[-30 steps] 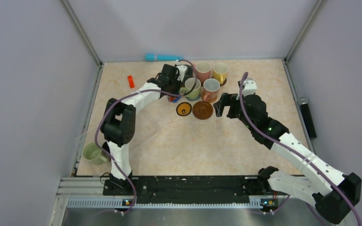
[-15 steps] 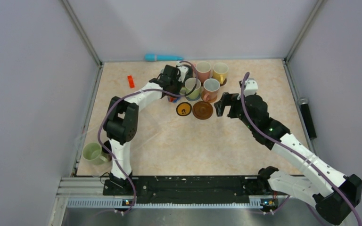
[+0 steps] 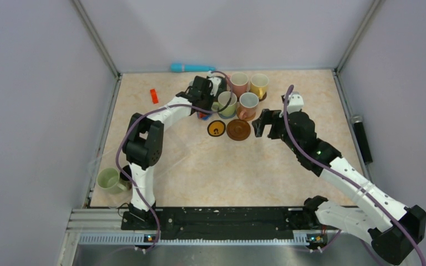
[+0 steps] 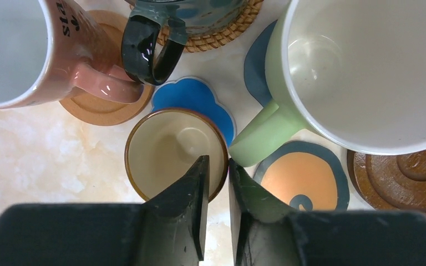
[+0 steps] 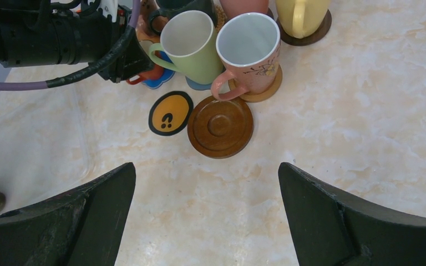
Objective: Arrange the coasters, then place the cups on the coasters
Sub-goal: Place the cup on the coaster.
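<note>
Nearest, right tool: wide open, empty, to the right of the dark brown coaster. Beyond, left tool: jaws slightly parted astride the rim of the small brown-rimmed cup; whether they pinch it, cannot tell. The cup sits on the blue scalloped coaster. Advice: part wider and rise straight, since the pale green mug has its handle just beside.

Left hand narrowly parted, right hand spread wide.

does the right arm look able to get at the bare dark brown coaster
Probably yes: the right gripper hangs open facing the dark brown coaster, no cup on it, nothing between.
</note>
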Controlling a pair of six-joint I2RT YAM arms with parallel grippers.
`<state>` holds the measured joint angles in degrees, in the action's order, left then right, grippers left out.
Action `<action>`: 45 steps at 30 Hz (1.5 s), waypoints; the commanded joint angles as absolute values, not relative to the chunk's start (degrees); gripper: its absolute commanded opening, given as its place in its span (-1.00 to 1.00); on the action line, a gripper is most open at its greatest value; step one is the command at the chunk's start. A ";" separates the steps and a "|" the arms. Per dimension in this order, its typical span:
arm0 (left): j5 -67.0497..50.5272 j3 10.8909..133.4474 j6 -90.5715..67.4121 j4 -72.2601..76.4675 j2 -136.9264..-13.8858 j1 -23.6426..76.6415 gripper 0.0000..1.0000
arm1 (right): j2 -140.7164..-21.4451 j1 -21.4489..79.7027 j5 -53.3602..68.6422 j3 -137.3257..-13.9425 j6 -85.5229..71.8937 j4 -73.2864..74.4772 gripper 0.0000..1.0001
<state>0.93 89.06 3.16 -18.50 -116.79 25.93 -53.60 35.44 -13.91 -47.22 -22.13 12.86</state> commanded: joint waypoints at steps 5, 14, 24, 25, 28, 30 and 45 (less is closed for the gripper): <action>2.55 91.08 0.93 -17.41 -114.39 25.83 -0.29 | -52.29 34.98 -14.50 -46.85 -22.07 10.99 0.98; 7.61 87.60 -5.08 -19.84 -104.34 25.69 0.28 | -52.51 34.98 -13.41 -46.35 -22.25 10.28 0.98; 15.09 82.23 -8.69 -29.27 -89.23 25.34 0.97 | -52.93 34.95 -13.42 -46.04 -22.23 9.92 0.98; 15.98 81.17 -9.35 -29.84 -87.29 25.24 0.98 | -52.97 34.98 -13.23 -46.05 -22.23 9.92 0.98; 18.49 78.17 -12.08 -32.43 -80.33 24.60 0.97 | -52.72 34.94 -13.16 -46.06 -22.22 9.93 0.98; 19.02 75.93 -15.53 -34.93 -75.83 23.37 0.98 | -52.56 34.90 -13.33 -45.97 -22.09 9.93 0.98; 31.67 54.60 -35.87 -47.64 -50.00 10.21 0.97 | -54.36 34.90 -12.39 -45.79 -22.04 9.39 0.98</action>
<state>26.89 57.08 -27.88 -42.61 -52.21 12.60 -53.78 35.38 -12.88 -45.63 -22.13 11.73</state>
